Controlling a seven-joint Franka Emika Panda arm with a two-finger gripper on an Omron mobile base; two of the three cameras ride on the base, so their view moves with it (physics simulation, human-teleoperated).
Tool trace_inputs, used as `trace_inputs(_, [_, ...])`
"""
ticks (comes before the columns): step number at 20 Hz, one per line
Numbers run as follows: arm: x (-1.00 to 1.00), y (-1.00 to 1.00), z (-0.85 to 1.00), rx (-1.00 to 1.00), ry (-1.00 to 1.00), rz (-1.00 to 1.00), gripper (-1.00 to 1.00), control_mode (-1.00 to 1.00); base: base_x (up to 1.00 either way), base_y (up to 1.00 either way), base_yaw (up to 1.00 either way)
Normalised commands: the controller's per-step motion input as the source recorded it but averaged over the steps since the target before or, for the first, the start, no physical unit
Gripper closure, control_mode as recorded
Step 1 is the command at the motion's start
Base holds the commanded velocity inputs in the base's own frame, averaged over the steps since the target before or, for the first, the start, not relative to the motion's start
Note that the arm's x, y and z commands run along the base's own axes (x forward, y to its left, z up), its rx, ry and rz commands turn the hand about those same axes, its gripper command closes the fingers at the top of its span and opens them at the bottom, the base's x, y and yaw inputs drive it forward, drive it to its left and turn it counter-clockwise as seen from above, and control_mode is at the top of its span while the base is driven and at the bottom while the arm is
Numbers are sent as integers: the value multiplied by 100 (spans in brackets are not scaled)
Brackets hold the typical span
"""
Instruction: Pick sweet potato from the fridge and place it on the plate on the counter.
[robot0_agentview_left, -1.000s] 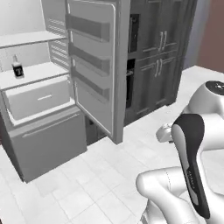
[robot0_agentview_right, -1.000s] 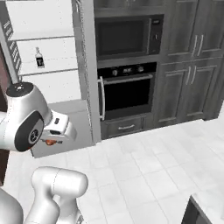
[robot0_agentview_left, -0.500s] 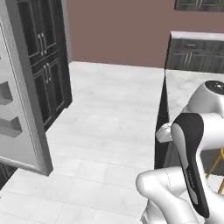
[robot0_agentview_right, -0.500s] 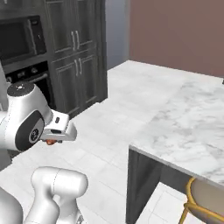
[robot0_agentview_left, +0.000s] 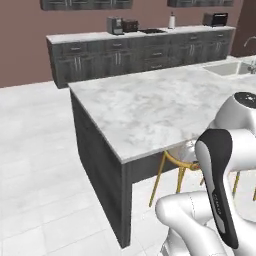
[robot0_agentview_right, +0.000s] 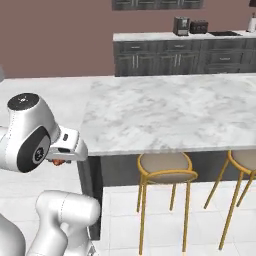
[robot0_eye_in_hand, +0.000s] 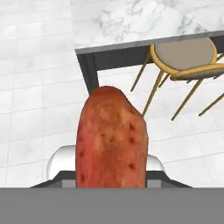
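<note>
Tool (robot0_agentview_right: 59, 161) clamped on the sweet potato (robot0_eye_in_hand: 111, 140), held beside the near corner of the marble island (robot0_agentview_right: 165, 112), above the floor. 2 stools (robot0_agentview_right: 166, 172) tucked under the island.

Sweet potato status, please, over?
End effector shut on sweet potato. Plate not sighted. Marble island and stools ahead.

Marble island (robot0_agentview_left: 150, 107), sink (robot0_agentview_left: 227, 69) inset; stools (robot0_agentview_right: 167, 170) on floor (robot0_agentview_left: 35, 150).
</note>
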Motion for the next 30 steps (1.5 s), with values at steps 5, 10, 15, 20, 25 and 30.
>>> trace_inputs(5, [0,0,0,0,0,0,100,100,-22,5,-91])
trace_inputs(10, [0,0,0,0,0,0,100,100,-21,-1,-68])
trace_inputs(15, [0,0,0,0,0,0,100,100,-8,-1,-56])
trace_inputs(20, [0,0,0,0,0,0,100,100,-1,0,-52])
trace_inputs(25, [0,0,0,0,0,0,100,100,0,0,-49])
trace_inputs(30, [0,0,0,0,0,0,100,100,0,39,-9])
